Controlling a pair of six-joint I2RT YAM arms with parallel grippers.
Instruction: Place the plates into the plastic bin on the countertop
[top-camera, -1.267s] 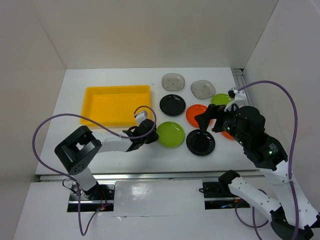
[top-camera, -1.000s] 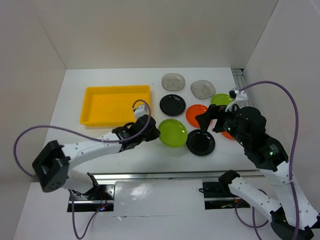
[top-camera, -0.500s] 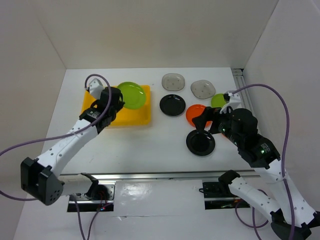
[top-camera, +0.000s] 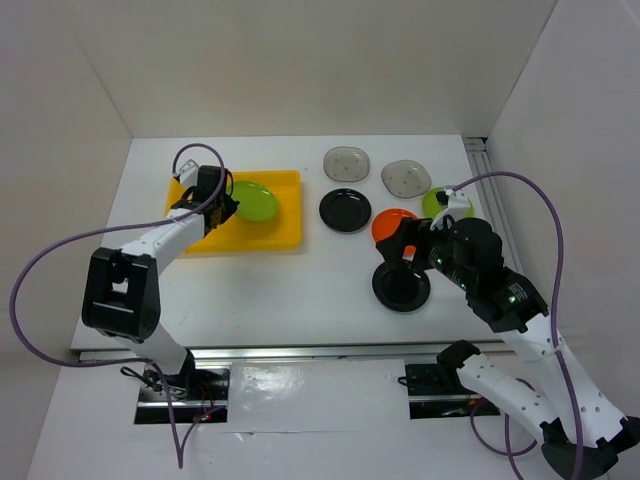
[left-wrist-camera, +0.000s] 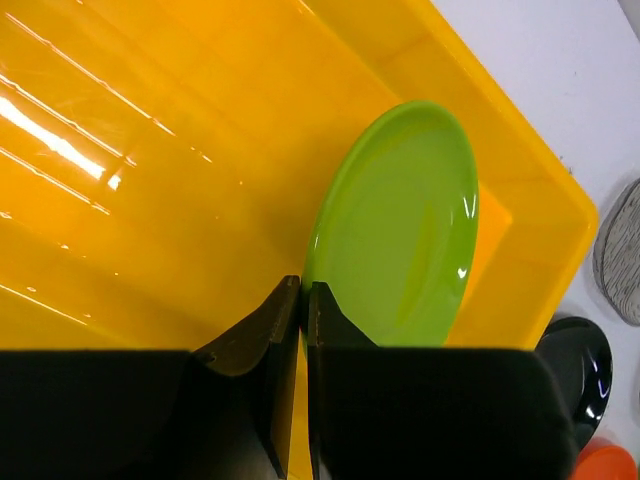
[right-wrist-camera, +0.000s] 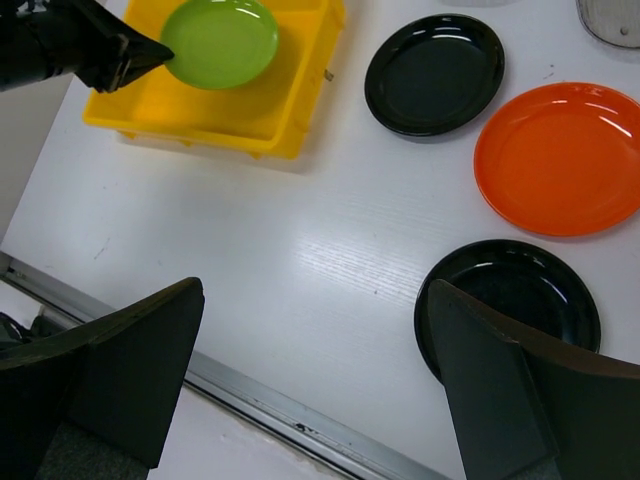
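Pinching the near rim of a lime green plate (left-wrist-camera: 400, 240), the left jaws are closed on it edge-on. The plate reaches out past the fingertips, tilted. It sits inside the yellow bin (top-camera: 285, 238), over the right half. Whether its far edge touches the bin floor cannot be told.

The bin floor left of the plate is bare. The raised rim runs close along the plate's right side. The bin lies at the back left of the white surface (top-camera: 300, 290), near the left wall (top-camera: 60, 150).

The right jaws are spread wide and hold nothing. They hover over the surface beside the near black plate (right-wrist-camera: 510, 305).

A clear strip of surface separates the bin from the loose plates.
- Far black plate (top-camera: 345, 210): nearest the bin's right rim.
- Orange plate (right-wrist-camera: 560, 158): right of it, partly under the right arm in the top view.
- Two grey plates (top-camera: 347, 162) (top-camera: 405, 178): back row.
- Second green plate (top-camera: 438, 203): far right, half hidden by the arm.
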